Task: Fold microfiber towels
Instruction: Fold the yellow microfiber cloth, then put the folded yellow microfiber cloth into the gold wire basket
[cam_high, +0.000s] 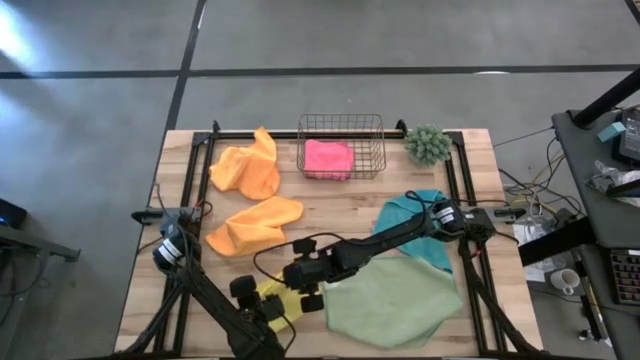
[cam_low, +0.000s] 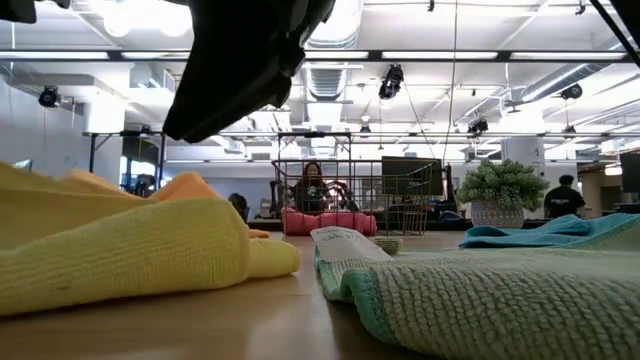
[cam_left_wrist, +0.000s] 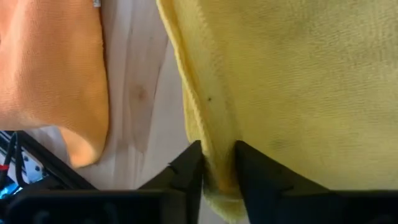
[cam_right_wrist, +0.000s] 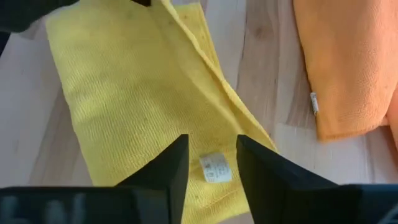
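Two dark claws meet over the soft yellow microfiber towel (cam_high: 277, 297) at the table's six o'clock edge. The left gripper (cam_left_wrist: 216, 171) hangs open above its folded hem; the right gripper (cam_right_wrist: 212, 163) stands released astride the white tag (cam_right_wrist: 215, 168). Likely risk: lifting one-sided would drag the fold open. The slatted wooden table (cam_high: 340, 200) also carries a wire basket (cam_high: 341, 145) at twelve o'clock, in an open workshop.

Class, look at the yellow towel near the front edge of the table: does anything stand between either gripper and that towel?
Nothing visible does. The left gripper hangs open above the yellow towel's edge, and the right gripper hangs directly over its white tag, jaws open. The orange towel lies beside it, apart.
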